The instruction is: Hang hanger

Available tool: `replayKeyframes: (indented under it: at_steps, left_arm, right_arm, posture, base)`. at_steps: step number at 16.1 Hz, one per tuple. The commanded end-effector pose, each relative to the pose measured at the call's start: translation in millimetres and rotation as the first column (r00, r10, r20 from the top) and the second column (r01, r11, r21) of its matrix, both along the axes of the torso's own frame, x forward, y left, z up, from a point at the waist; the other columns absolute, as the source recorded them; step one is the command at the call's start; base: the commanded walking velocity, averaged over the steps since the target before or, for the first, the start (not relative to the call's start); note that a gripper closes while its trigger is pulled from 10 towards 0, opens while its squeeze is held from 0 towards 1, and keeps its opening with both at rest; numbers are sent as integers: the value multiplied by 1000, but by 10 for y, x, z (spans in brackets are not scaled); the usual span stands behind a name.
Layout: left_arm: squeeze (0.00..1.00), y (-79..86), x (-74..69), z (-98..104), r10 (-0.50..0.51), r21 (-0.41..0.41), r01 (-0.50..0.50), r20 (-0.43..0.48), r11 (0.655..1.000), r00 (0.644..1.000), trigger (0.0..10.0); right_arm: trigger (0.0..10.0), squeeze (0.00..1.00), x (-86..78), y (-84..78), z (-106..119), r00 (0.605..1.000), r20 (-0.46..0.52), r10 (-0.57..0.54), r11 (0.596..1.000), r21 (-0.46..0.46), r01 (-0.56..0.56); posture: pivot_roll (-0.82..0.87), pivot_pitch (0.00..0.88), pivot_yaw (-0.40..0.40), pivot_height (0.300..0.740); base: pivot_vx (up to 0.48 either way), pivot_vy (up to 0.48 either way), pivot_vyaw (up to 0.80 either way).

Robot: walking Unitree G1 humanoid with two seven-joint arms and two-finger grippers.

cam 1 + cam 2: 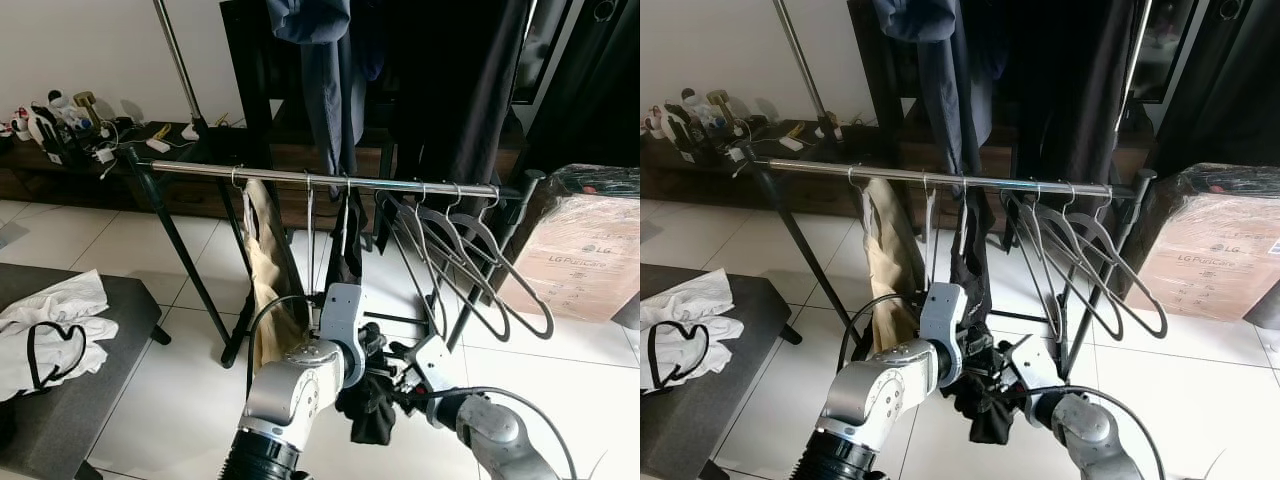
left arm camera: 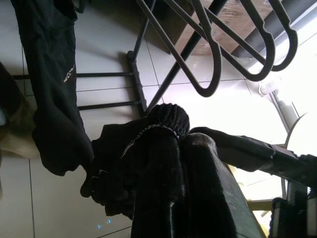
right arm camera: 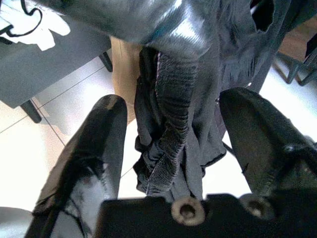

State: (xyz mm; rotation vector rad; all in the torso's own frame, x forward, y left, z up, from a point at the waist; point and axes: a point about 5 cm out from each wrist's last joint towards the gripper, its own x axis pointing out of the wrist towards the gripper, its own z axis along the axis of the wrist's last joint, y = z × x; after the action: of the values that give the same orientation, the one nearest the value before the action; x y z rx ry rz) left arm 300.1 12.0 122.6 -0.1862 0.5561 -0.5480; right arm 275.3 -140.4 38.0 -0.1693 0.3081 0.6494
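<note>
The rail (image 1: 330,180) carries a beige garment (image 1: 268,280), a black garment (image 1: 355,300) on its hanger (image 1: 346,215), and empty hangers (image 1: 470,270) toward its right end. Below the rail, the left gripper (image 2: 163,163) pinches the lower black cloth. The right gripper (image 3: 173,163) is spread, with the bunched cloth between its fingers (image 3: 101,148) but not pressed. A risk: if the left gripper pulls down or sideways, the hook may slip off the rail, or the cloth slide from the hanger.
</note>
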Motion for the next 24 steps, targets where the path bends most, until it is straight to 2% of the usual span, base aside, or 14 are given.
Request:
replayKeyframes:
  at_steps: [1,2,3,4,11,16,17,18,24]
  left_arm:
    - [0,-82,-31,56,-26,-33,26,-2,999,1000,10000]
    - [0,-83,-32,57,-26,-33,26,-1,999,1000,10000]
    - [0,-83,-33,58,-27,-33,27,-1,999,1000,10000]
    - [0,-81,-35,57,-28,-33,28,-1,999,1000,10000]
    - [0,-83,-49,62,-35,-31,34,-1,999,999,10000]
    - [0,-79,-56,66,-34,-30,33,-4,999,999,10000]
    - [0,-78,-57,66,-32,-29,32,-4,999,999,10000]
    - [0,-77,-58,67,-31,-30,31,-4,999,1000,10000]
    - [0,-84,-54,68,-29,-32,29,-5,999,1000,10000]
  right_arm:
    - [10000,1000,19,-7,-26,1000,12,-19,1000,-23,20]
    - [10000,902,32,-38,-63,999,17,-48,997,-57,49]
    - [10000,729,36,-60,-93,998,21,-59,995,-82,61]
    - [10000,0,34,-60,-104,998,23,-62,995,-77,64]
    - [10000,0,87,-9,-133,997,23,-69,997,-36,70]
    - [10000,0,164,18,-130,997,20,-74,996,-38,75]
    - [3765,0,178,25,-133,997,18,-79,996,-36,79]
    - [0,0,189,29,-135,996,14,-84,996,-34,85]
    - [0,0,204,-12,-160,995,7,-100,994,-50,100]
  posture:
    - [-51,87,39,740]
    - [-49,86,39,740]
    - [-48,85,39,740]
    - [-48,83,40,740]
    - [-41,83,44,740]
    - [-33,93,47,740]
    - [-30,94,46,740]
    - [-29,97,46,740]
    - [-29,101,42,740]
  base:
    - [0,0,0]
    - [0,0,0]
    - [0,0,0]
    - [0,0,0]
    - [0,0,0]
    - [0,0,0]
    - [0,0,0]
    - [0,0,0]
    - [0,0,0]
